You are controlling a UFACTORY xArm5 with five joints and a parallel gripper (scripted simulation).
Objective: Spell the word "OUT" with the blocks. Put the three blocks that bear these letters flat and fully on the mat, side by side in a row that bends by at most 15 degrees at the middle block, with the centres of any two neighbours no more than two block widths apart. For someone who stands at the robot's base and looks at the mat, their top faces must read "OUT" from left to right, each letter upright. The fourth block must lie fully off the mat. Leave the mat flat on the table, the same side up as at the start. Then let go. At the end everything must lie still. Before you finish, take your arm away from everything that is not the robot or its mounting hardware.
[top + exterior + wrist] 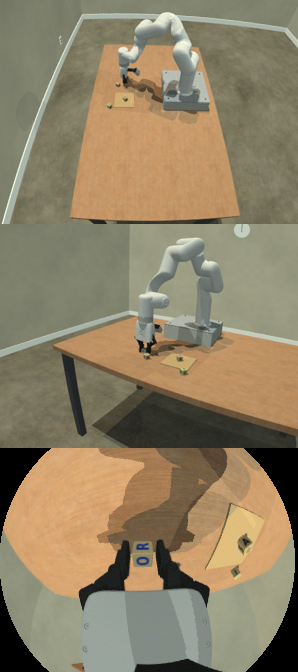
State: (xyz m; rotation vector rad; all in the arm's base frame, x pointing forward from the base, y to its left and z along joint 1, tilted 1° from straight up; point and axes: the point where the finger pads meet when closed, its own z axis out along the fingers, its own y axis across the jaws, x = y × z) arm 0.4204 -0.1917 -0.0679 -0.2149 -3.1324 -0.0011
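Observation:
My gripper point(125, 82) point(145, 351) point(143, 547) is partly open, low over the table. A block with blue letters point(144, 350) point(143, 554) is between its fingers, with a narrow gap on each side in the wrist view; it shows O and a sideways R. One block point(125, 99) point(179, 358) point(244, 542) sits on the tan mat point(118, 103) point(170, 361) point(224, 544), an A on one side. A block with green letters point(109, 105) point(183, 371) point(236, 572) lies just off the mat. Another block point(118, 84) point(146, 356) lies beside the gripper. Their top letters are unreadable.
The robot's grey base box point(186, 105) point(187, 335) stands across the table point(150, 161) point(245, 385) from the blocks. The table edge runs to the left of the outer blocks in the top view. The arm's shadow falls between gripper and base.

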